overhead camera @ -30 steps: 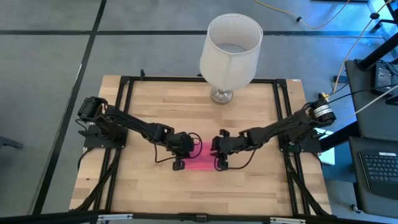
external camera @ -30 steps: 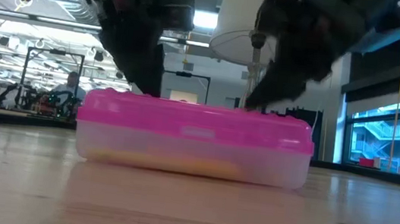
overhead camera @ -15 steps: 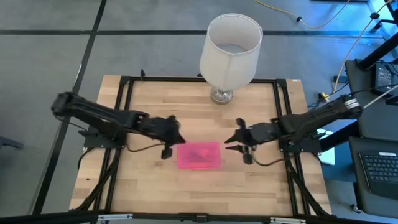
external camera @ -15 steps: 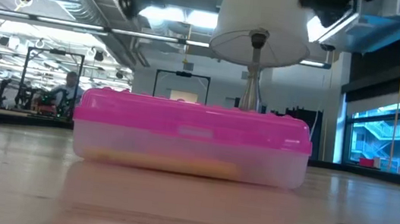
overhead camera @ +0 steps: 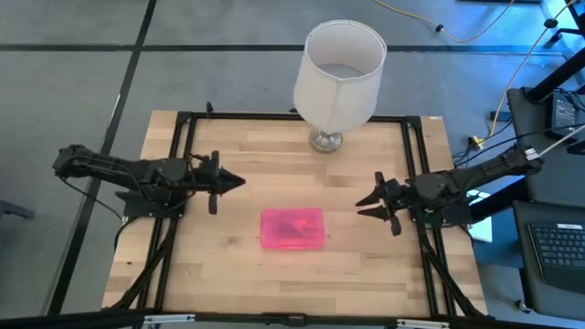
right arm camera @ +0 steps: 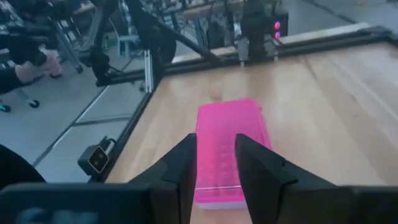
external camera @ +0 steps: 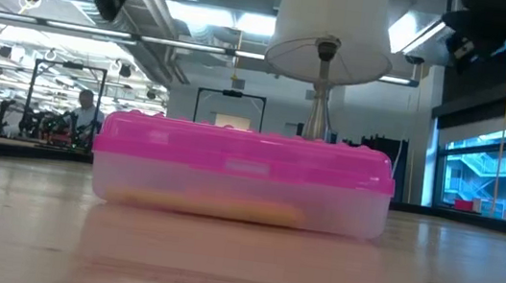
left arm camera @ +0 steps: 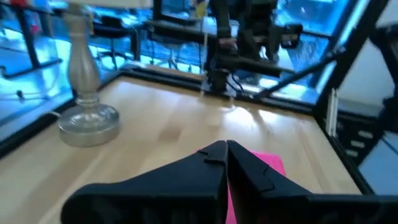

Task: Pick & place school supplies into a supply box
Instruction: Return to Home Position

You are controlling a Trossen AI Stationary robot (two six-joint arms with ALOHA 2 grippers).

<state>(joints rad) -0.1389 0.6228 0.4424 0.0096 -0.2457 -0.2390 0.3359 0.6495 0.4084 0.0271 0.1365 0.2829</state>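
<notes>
The supply box (overhead camera: 292, 228), clear with a bright pink lid, lies flat and closed at the middle of the table; it also shows in the low view (external camera: 244, 174). Something yellow (external camera: 216, 204) shows dimly through its clear wall; no other supplies are visible. My left gripper (overhead camera: 239, 181) hovers shut to the left of the box and a little farther back; the pink lid (left arm camera: 270, 163) lies just past its tips (left arm camera: 226, 148). My right gripper (overhead camera: 359, 205) hovers open to the right of the box, pointing at the box (right arm camera: 230, 118).
A big white lamp (overhead camera: 338, 68) stands by its metal foot (overhead camera: 324, 140) at the table's far edge, behind the box. A black frame (overhead camera: 183, 128) borders the wooden tabletop. Bare wood lies on all sides of the box.
Both grippers, which stood down on the pink lid a second ago, have risen and drawn apart: the left toward the table's left edge, the right toward its right edge. The box has stayed where it was, lid closed.
</notes>
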